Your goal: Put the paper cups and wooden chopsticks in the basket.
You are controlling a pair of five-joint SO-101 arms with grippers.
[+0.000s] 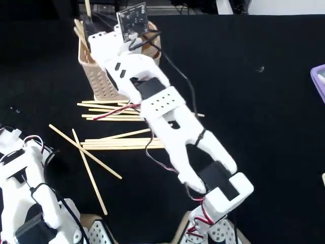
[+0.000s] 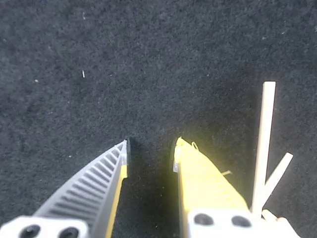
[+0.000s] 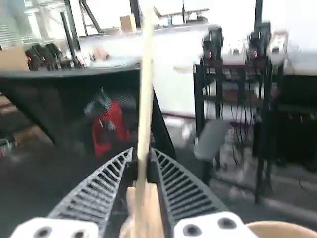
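Note:
A tan perforated basket (image 1: pixel 100 81) stands at the far left of the black table. My right arm (image 1: pixel 167 112) stretches from the near edge up to it. The right gripper (image 3: pixel 141 154) is shut on a wooden chopstick (image 3: pixel 146 74), which stands upright (image 1: pixel 88 7) over the basket. More chopsticks lean inside the basket (image 1: pixel 78 31). A brown paper cup (image 1: pixel 150 48) shows behind the arm at the basket's right side. Several loose chopsticks (image 1: pixel 122 144) lie in front of the basket. My left gripper (image 2: pixel 151 146) hangs open over bare cloth, with two chopstick ends (image 2: pixel 265 144) beside it.
Two chopsticks (image 1: pixel 87 155) lie crossed near the left arm (image 1: pixel 25 173) at the near left. A purple container edge (image 1: pixel 319 77) shows at the right border. A tan rim (image 3: pixel 277 230) sits low in the right wrist view.

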